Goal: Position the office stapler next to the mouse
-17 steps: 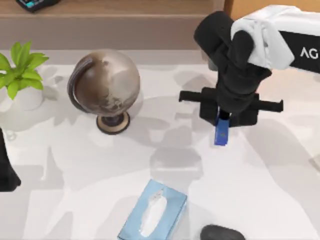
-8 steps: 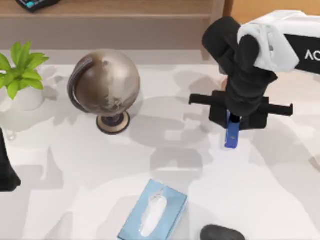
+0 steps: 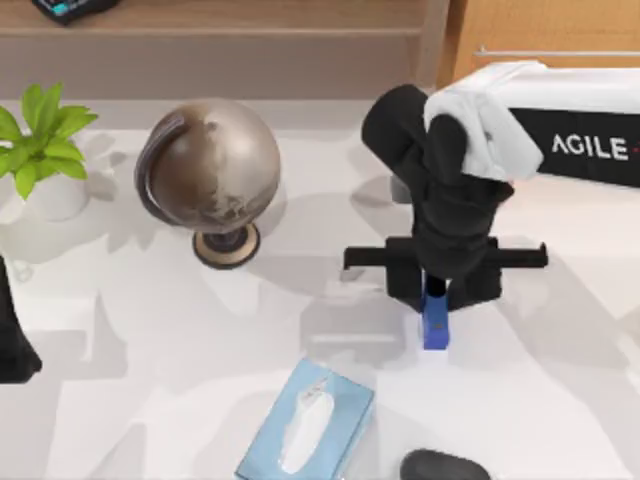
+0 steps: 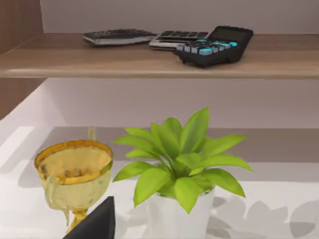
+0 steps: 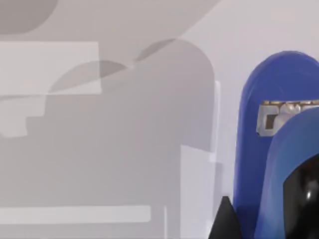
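Blue office stapler (image 3: 436, 326) hangs clamped in my right claw (image 3: 437, 300) over the tabletop (image 3: 560, 400); tissue box (image 3: 306, 422) flanks the mouse (image 3: 444, 466) below. Arm reads "AGILE". Left arm (image 3: 14, 340) parked at left edge.

an office desk, in a rendered simulation. a pale white table (image 3: 150, 330) carries a bronze-toned desk globe on a dark round base (image 3: 210, 175) at 10 o'clock and a leafy green plant in a white pot (image 4: 177, 169) at 9 o'clock. behind, a wooden shelf (image 4: 159, 62) holds a black calculator with teal keys (image 4: 214, 46) and flat grey keyboards (image 4: 119, 36).
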You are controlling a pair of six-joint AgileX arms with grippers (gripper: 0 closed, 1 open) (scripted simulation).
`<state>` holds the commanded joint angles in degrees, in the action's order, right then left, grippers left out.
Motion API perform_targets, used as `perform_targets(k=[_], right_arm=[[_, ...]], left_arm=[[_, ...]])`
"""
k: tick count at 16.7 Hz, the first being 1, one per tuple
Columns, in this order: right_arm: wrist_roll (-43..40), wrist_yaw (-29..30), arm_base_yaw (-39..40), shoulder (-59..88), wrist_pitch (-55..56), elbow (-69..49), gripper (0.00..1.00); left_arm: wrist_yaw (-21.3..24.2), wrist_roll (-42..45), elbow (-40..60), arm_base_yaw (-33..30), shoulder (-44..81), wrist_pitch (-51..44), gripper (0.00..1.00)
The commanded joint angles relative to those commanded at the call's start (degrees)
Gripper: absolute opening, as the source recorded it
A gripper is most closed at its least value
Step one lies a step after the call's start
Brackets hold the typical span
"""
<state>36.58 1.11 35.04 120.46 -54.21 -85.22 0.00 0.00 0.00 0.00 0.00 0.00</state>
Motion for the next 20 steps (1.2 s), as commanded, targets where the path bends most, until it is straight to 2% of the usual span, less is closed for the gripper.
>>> perform_targets(k=[5,18,20], right_arm=[[-0.28,-0.29,0.25,0.36,-0.15,0.32,0.00],[-0.28,-0.29,0.25,0.36,-0.15,0.32,0.98],[-0.28,-0.29,0.25,0.36,-0.15,0.32,1.00]], left_arm=[[0.00,0.00,0.00,0.00,0.00,0.00,1.00],[0.00,0.00,0.00,0.00,0.00,0.00,1.00],[0.00,0.00,0.00,0.00,0.00,0.00,1.00]])
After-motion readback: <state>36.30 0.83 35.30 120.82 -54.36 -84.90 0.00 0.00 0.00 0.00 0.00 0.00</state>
